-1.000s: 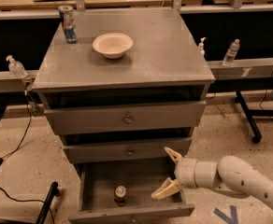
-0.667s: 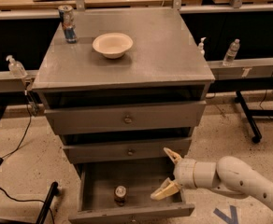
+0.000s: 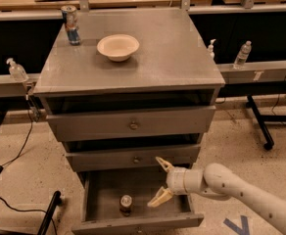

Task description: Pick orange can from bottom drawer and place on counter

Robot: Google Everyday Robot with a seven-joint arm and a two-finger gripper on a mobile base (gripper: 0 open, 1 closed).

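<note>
The orange can [image 3: 126,204] stands upright on the grey floor of the open bottom drawer [image 3: 104,186], near its front wall. My gripper [image 3: 159,183] hangs over the right part of the drawer, to the right of the can and apart from it. Its two pale fingers are spread wide, one up by the middle drawer's front, one down over the drawer floor. It holds nothing. The counter [image 3: 172,53] is the broad grey top of the cabinet above.
On the counter stand a cream bowl [image 3: 118,47] and a slim blue, red and silver can [image 3: 71,25] at the back left. The middle drawer [image 3: 133,156] and top drawer [image 3: 131,124] jut out above the bottom one. Bottles [image 3: 243,55] stand behind on the right.
My gripper has shifted slightly left toward the can over the open drawer. The can and the counter items have not moved.
</note>
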